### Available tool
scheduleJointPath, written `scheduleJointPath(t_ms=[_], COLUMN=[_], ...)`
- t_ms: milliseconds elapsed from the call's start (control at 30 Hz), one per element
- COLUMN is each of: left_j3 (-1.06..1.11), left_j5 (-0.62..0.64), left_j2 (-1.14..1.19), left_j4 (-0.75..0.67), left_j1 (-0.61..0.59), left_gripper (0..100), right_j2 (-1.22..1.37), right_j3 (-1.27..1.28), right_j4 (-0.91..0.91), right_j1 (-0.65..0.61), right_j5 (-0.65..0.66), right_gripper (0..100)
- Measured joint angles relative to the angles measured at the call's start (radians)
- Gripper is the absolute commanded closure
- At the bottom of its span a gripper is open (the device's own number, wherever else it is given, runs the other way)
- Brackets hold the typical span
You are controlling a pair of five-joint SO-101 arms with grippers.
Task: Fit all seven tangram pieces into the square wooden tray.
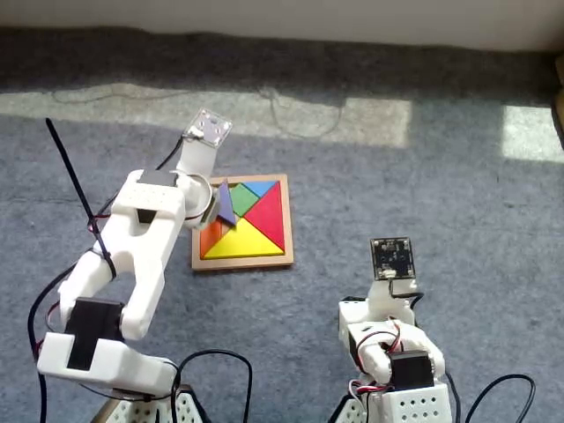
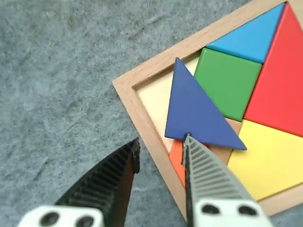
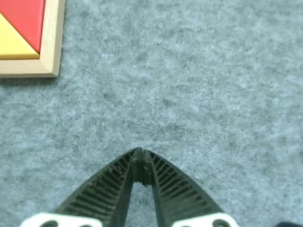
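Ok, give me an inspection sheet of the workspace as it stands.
Surface: grey carpet, sunlit patches far side.
Job's things: wooden tray holds red triangle, yellow triangle, light blue triangle, green square, orange piece; dark blue triangle lies askew over the open slot, not seated.
Clutter: nothing seen.
Grippers: left gripper open, one fingertip at the dark blue triangle's edge; right gripper shut above bare carpet near a tray corner.
Cables: black leads by both bases; thin cord on carpet beyond tray.
Surroundings: pale wall strip at far edge.
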Motion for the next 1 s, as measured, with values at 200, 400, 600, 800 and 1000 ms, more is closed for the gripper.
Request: scheduleJointPath(t_ms=[200,400,600,800,1000], left_j3=[0.005,0.005,0.006,0.006,0.005], left_j5=[-0.002,0.052,0.173,0.203,0.203], left_j2=[0.005,0.005,-0.018,-0.054,0.048], left_j4=[-0.100,-0.141,-0.144,-0.152,-0.206], left_j1=[-0.005,-0.025,0.003,0.101,0.107], left_gripper=[84,84,84,84,84], right_j2=[0.000,0.000,0.000,0.000,0.000], right_j3=[0.000,0.000,0.000,0.000,0.000], right_j4=[0.000,0.000,0.000,0.000,0.000], right_j1=[0.000,0.000,0.000,0.000,0.000], right_j5=[0.000,0.000,0.000,0.000,0.000], right_gripper=[98.9,98.9,98.9,98.9,98.9])
